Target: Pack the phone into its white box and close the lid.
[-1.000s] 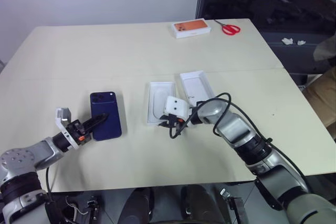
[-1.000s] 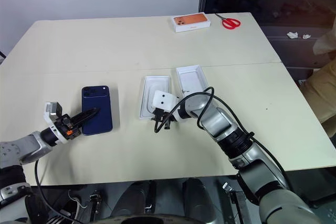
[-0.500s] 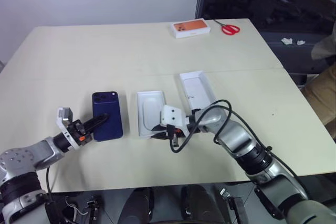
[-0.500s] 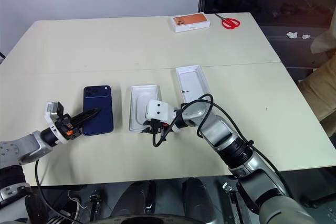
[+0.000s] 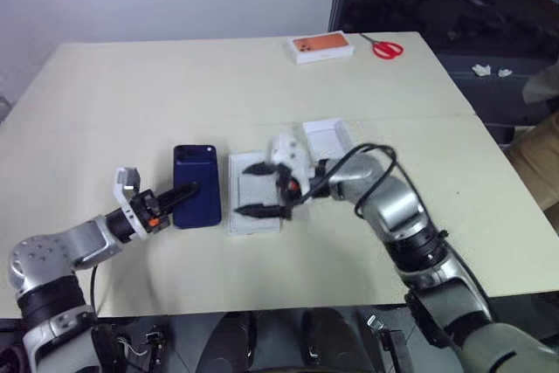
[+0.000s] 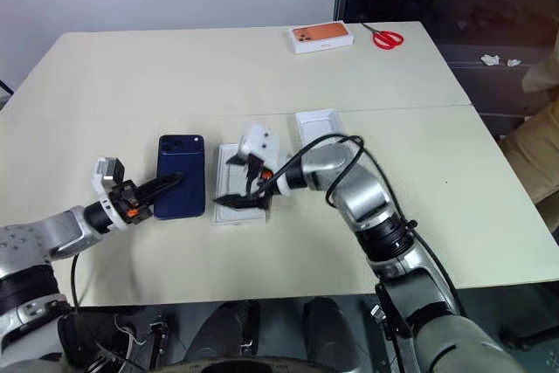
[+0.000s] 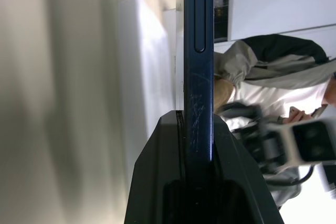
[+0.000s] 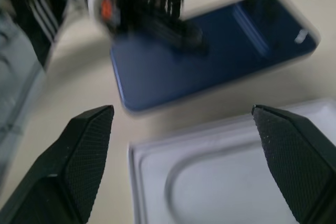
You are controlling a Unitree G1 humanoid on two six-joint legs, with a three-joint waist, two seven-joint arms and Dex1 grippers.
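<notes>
The phone (image 5: 198, 196), dark navy with its camera cluster at the far end, sits left of centre, low over the table. My left gripper (image 5: 185, 190) is shut on its near edge; the left wrist view shows the phone (image 7: 198, 77) edge-on between the fingers. A thin white tray (image 5: 255, 207) with an oval recess lies just right of it. Above that tray my right gripper (image 5: 253, 189) hangs open, its fingers (image 8: 86, 156) wide apart and empty. The white box's lid lies behind the right wrist, partly covered.
A white box with an orange face (image 5: 323, 47) and red scissors (image 5: 386, 48) lie at the table's far edge. A seated person (image 7: 273, 72) is beyond the table's right side. The table (image 5: 131, 102) has bare room on the left and at the back.
My right gripper slid the tray left towards the phone, then let go, opened wide and rose off it. My left gripper carried the phone right, closer to the tray.
</notes>
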